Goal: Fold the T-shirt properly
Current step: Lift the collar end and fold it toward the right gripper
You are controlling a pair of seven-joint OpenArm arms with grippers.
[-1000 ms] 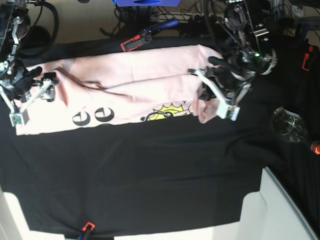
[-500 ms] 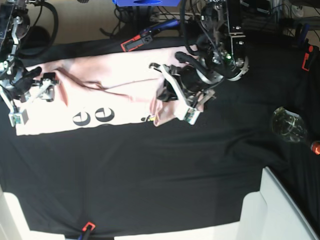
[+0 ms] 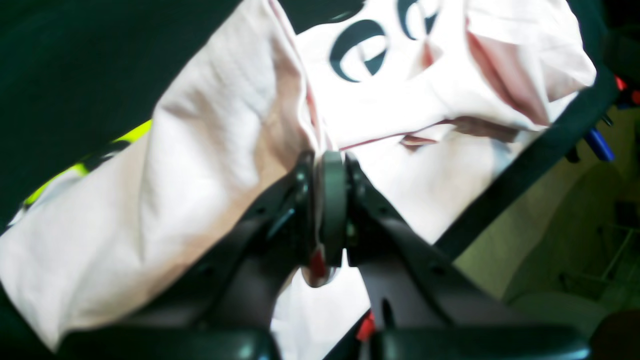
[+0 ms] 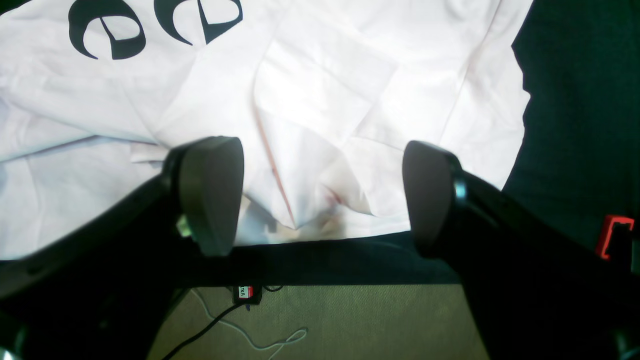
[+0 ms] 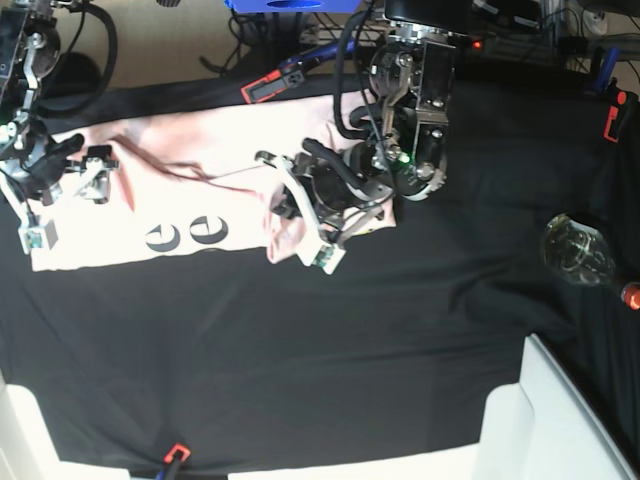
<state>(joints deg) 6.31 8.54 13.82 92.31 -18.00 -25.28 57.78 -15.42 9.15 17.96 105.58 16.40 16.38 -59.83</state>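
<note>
The T-shirt (image 5: 190,190) is pale pink and lies on the far left part of the black table cloth (image 5: 350,340). Two round black letters (image 5: 187,234) show on its near edge.

The left gripper (image 5: 298,222) is over the middle of the cloth. In the left wrist view its two jaws are pressed tight together on a fold of the pink shirt (image 3: 210,150), and a bit of the cloth pokes out between them. The pinched part is lifted and doubled over toward the left, so it hangs as a bunched flap above the rest of the shirt. A bit of yellow print (image 3: 125,137) peeks out at the flap's edge.

The right gripper (image 5: 62,197) is at the left end of the shirt. In the right wrist view its two dark pads (image 4: 210,192) stand wide apart with nothing between them. They hang just above the shirt's wrinkled edge (image 4: 320,210).

A clear glass (image 5: 578,250) lies on the cloth at the far right, well apart from the shirt. Red clips (image 5: 264,88) sit on the far edge of the cloth.
</note>
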